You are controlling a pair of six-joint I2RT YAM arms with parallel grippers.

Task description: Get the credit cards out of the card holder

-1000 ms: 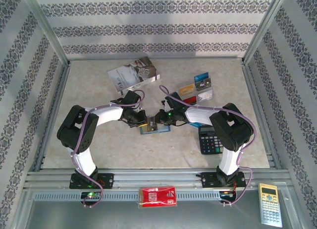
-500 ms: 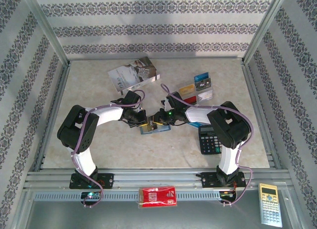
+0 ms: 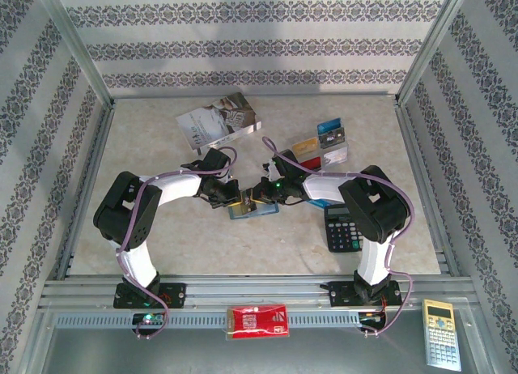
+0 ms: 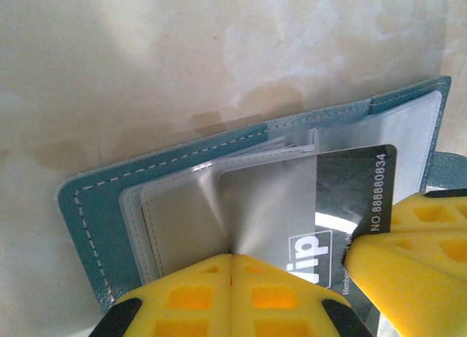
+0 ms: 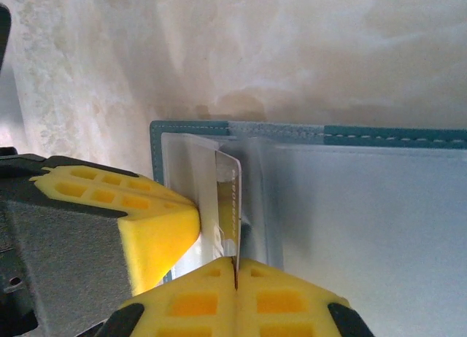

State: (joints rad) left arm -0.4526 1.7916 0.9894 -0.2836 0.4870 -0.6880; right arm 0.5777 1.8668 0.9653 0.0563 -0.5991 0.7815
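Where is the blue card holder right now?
In the top view the card holder lies open mid-table, left of the black calculator, right under the left gripper, pinching its sleeve, and the right gripper, pinching a card.

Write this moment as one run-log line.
left gripper: shut on holder | right gripper: shut on card | card: partly out of pocket

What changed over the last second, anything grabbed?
The right pincer closed onto the edge of the card sticking out of the card holder, and the right arm shifted its elbow slightly left. The left pincer stayed shut on a clear sleeve. The card holder, book, calculator and loose cards did not move.
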